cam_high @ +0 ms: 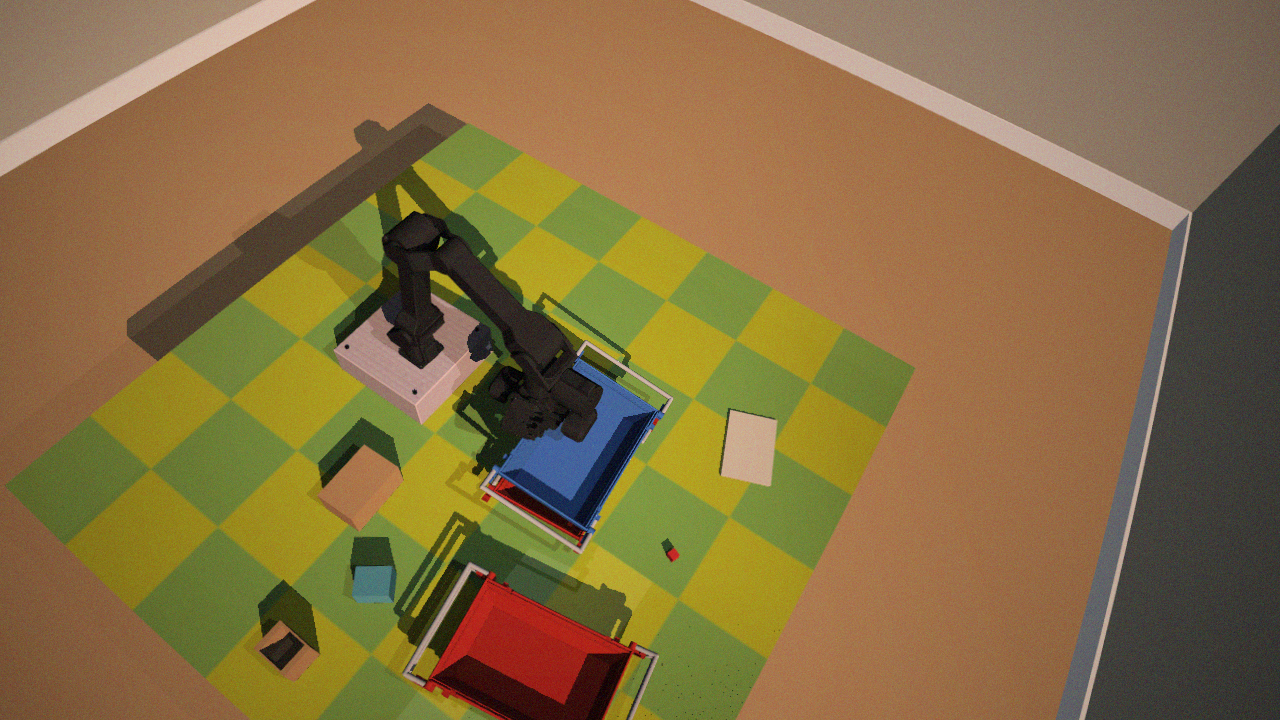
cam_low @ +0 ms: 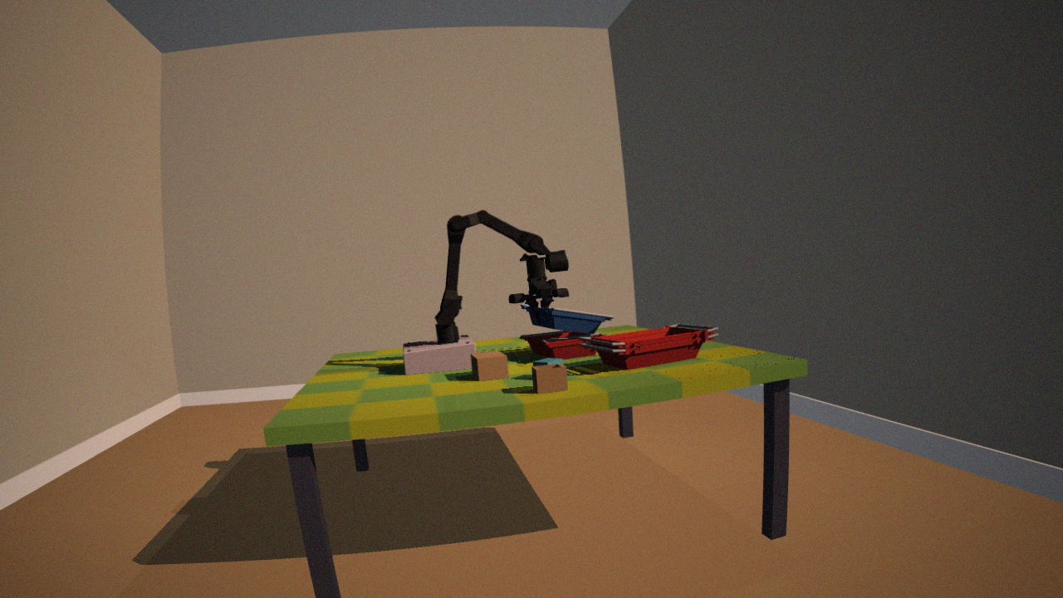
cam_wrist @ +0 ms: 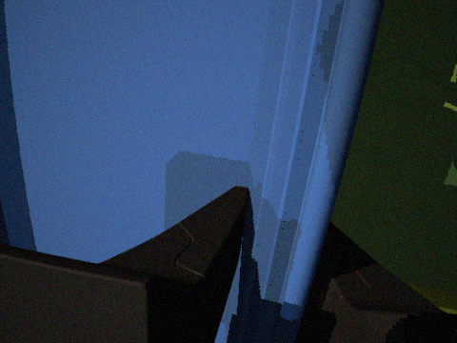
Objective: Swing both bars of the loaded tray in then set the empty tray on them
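Observation:
My gripper [cam_high: 529, 428] [cam_low: 538, 306] [cam_wrist: 264, 204] is shut on one long rim of the empty blue tray [cam_high: 572, 465] [cam_low: 568, 321] [cam_wrist: 119, 95]. The blue tray hangs tilted in the exterior view, its far side lower, above a red tray [cam_high: 529, 505] [cam_low: 546, 346]. White wire bars show past the blue tray's two ends, one at the far end [cam_high: 626, 370] and one at the near end [cam_high: 532, 519]. The blue tray and arm hide most of that red tray, its load and how the bars rest.
Another red tray [cam_high: 514, 635] [cam_low: 653, 348] looks empty from above, its bars outward. A small red block [cam_high: 673, 554] and a pale flat panel [cam_high: 749, 447] lie right of the trays. A brown box [cam_high: 360, 486] [cam_low: 490, 367], teal block [cam_high: 373, 583] and small box [cam_low: 550, 379] stand left.

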You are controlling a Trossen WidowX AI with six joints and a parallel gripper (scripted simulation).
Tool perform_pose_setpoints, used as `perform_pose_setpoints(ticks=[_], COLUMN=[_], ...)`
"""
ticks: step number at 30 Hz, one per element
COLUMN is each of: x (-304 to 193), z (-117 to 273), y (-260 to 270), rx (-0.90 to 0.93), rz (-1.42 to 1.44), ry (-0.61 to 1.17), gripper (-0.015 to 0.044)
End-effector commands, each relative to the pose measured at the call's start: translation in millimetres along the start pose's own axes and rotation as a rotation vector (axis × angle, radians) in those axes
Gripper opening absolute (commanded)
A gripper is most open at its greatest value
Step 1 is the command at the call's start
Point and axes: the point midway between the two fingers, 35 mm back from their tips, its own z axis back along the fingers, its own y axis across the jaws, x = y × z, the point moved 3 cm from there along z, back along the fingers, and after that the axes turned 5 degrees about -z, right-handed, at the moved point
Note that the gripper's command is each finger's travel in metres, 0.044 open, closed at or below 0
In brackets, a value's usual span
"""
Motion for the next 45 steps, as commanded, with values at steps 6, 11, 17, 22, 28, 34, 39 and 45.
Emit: perform_pose_setpoints(ticks=[6,11,17,22,28,34,39,45], x=[0.7,0.7,0.7,0.0,0.7,1.1,1.1,1.1], z=[-4.4,-4.4,-4.4,-0.4,-8.0,-12.9,-12.9,-12.9], y=[-5.5,-5.5,-5.5,-0.2,-5.3,-8.8,-8.8,-8.8], rx=[-0.023,-0.023,-0.023,-0.001,-0.015,-0.024,-0.024,-0.024], rz=[0.001,0.001,0.001,0.000,0.001,0.001,0.001,0.001], ry=[-0.003,-0.003,-0.003,0.000,-0.002,-0.003,-0.003,-0.003], gripper=[0.0000,0.0000,0.0000,0.0000,0.0000,0.0000,0.0000,0.0000])
